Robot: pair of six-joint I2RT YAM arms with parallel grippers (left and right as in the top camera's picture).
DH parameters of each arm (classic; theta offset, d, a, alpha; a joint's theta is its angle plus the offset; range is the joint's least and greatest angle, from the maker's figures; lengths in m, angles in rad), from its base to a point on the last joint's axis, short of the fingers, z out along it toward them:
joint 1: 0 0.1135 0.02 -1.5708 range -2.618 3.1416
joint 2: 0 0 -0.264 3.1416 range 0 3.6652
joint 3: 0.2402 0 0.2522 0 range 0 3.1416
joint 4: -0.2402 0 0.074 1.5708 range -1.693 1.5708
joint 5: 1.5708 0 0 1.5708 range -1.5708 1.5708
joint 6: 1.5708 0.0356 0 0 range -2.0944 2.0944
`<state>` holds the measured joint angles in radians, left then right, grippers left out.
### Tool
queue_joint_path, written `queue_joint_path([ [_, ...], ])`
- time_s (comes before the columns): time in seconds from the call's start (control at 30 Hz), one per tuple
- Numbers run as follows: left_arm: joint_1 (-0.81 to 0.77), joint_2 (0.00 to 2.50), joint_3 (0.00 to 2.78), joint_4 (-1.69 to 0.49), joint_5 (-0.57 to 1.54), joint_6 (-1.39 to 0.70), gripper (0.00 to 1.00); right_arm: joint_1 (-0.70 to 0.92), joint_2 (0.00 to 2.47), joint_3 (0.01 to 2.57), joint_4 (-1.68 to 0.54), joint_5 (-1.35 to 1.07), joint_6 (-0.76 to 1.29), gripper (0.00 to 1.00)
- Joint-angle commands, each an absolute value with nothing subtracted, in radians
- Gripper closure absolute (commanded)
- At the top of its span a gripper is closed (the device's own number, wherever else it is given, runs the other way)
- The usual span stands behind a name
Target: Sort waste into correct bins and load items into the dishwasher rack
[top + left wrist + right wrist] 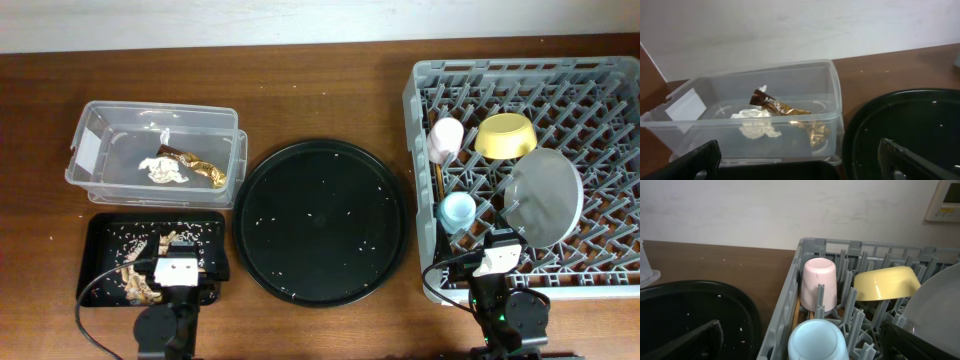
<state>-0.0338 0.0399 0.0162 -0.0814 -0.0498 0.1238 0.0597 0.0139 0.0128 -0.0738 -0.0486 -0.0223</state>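
Observation:
The clear tub (92, 148) holds a crumpled white tissue (163, 172) and a gold-brown wrapper (203, 168); both lie on its floor, the tissue (759, 126) left of the wrapper (790, 109). Tan food scraps (138, 278) with white grains lie in the shallow black tray (105, 232). My left gripper (176, 260) hovers open over that tray, fingers (692, 162) wide apart with nothing between. In the grey rack (420, 90) stand a pink cup (445, 140), blue cup (458, 210), yellow bowl (505, 135), plate (545, 195) and chopsticks (437, 180). My right gripper (503, 242) is open at the rack's front, just short of the blue cup (817, 340).
A large round black tray (320, 220) with scattered white grains sits between the bins and the rack. The rack's front rim (600, 285) lies just ahead of the right arm. Cables trail from both arm bases at the table's near edge.

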Motion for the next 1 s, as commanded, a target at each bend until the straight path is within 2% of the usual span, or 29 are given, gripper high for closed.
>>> queue_joint_path([
  [0.0, -0.029, 0.010, 0.009, -0.082, -0.045, 0.095, 0.01, 0.065, 0.004, 0.006, -0.075, -0.040, -0.010, 0.02],
  [0.97, -0.029, 0.005, 0.009, -0.081, -0.045, 0.057, 0.00, 0.065, 0.004, 0.006, -0.075, -0.040, -0.010, 0.02],
])
